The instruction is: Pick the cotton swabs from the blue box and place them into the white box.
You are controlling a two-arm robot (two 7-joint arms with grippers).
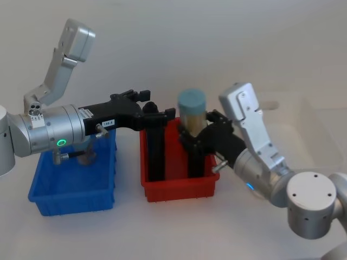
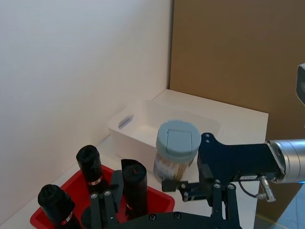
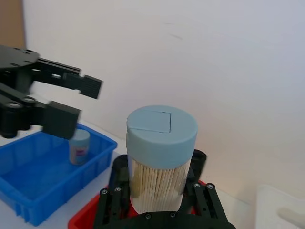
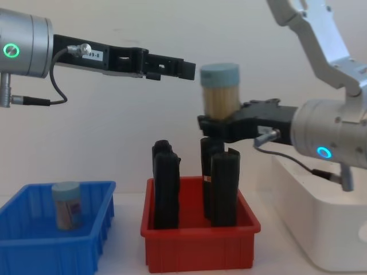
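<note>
My right gripper (image 1: 196,136) (image 4: 221,124) is shut on a tub of cotton swabs (image 1: 192,111) (image 4: 220,89) (image 3: 162,155) (image 2: 177,148), a clear cylinder with a pale blue lid. It holds the tub upright in the air above the red bin. My left gripper (image 4: 182,69) (image 3: 80,102) (image 1: 154,111) hovers open just left of that tub, holding nothing. A second tub of cotton swabs (image 4: 66,205) (image 3: 79,146) stands in the blue box (image 4: 51,246) (image 1: 73,192) (image 3: 28,200) at the left. The white box (image 4: 321,229) (image 1: 303,116) (image 2: 138,119) sits at the right.
A red bin (image 1: 179,190) (image 4: 198,252) stands between the two boxes with tall black upright rolls (image 4: 166,186) (image 2: 90,167) in it. The rolls reach up close under the right gripper. A pale wall runs behind the table.
</note>
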